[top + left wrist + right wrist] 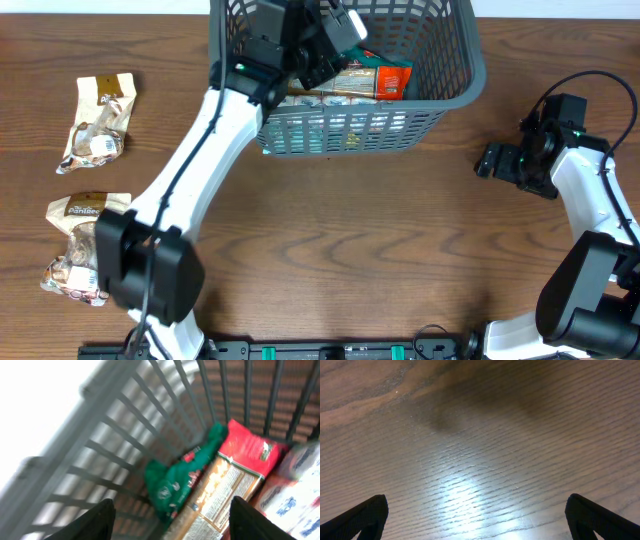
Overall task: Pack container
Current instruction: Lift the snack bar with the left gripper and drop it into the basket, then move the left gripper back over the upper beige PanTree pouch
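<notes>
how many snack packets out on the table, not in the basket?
2. The upper packet lies at the table's left side; the lower packet sits nearer the robot, partly covered by the left arm's base. The arm may hide more.

Just under the left claw (pixel 172 522), between its tips, a crumpled green packet (pixel 175 480) lies touching a red packet (pixel 247 445), and well off to the claw's left one pale snack bag (pixel 97 120) and, even further from it, a second pale snack bag (pixel 80 250) rest apart on the brown wooden table (pixel 350 250).
</notes>
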